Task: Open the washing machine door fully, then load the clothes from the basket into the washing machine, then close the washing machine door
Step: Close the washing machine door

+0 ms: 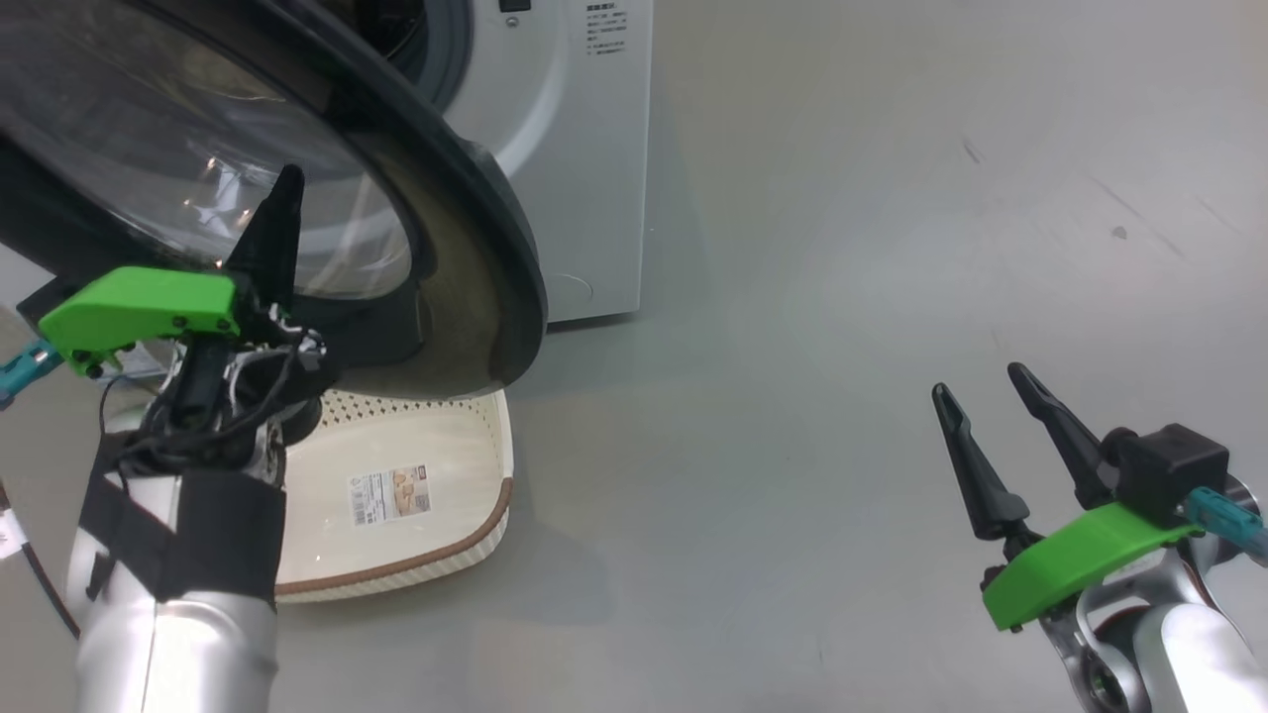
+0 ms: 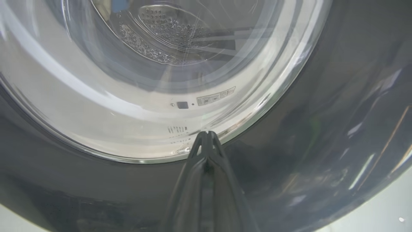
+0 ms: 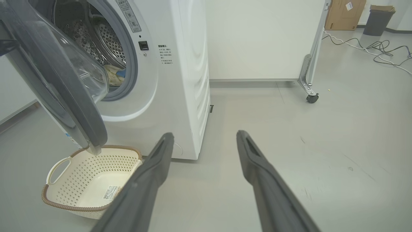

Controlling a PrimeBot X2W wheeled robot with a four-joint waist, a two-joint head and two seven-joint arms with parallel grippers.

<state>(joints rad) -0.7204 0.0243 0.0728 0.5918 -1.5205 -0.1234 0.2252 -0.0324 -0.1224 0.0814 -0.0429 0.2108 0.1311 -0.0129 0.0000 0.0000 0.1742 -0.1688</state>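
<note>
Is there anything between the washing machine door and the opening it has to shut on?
Nothing visible. The gap between the door and the gasket looks clear; the clothes lie inside the drum, and the basket sits on the floor beneath the door.

the washing machine door [image 1: 495,248] is glossy black plastic around a clear glass bowl [image 2: 145,80] streaked with reflections. the left hand [image 2: 206,133] has matt dark fingers [image 2: 206,180], plastic by the look, as does the right hand [image 1: 981,381]; each sits by a smooth bright green plastic bracket [image 1: 139,307]. behind the left hand a silvery metal-look forearm [image 1: 178,644] wears a black cloth strap [image 1: 188,540]. beside that hand the basket [image 1: 456,436] is cream perforated plastic with a brown woven-look rim and a paper sticker [image 1: 389,495]. the washing machine [image 3: 190,80] is smooth white, its drum [image 3: 109,38] shiny perforated steel, its gasket [image 3: 130,64] matt grey rubber; soft cloth clothes [image 3: 112,74] lie inside. the floor [image 1: 842,297] is smooth grey with a faint sheen.
</note>
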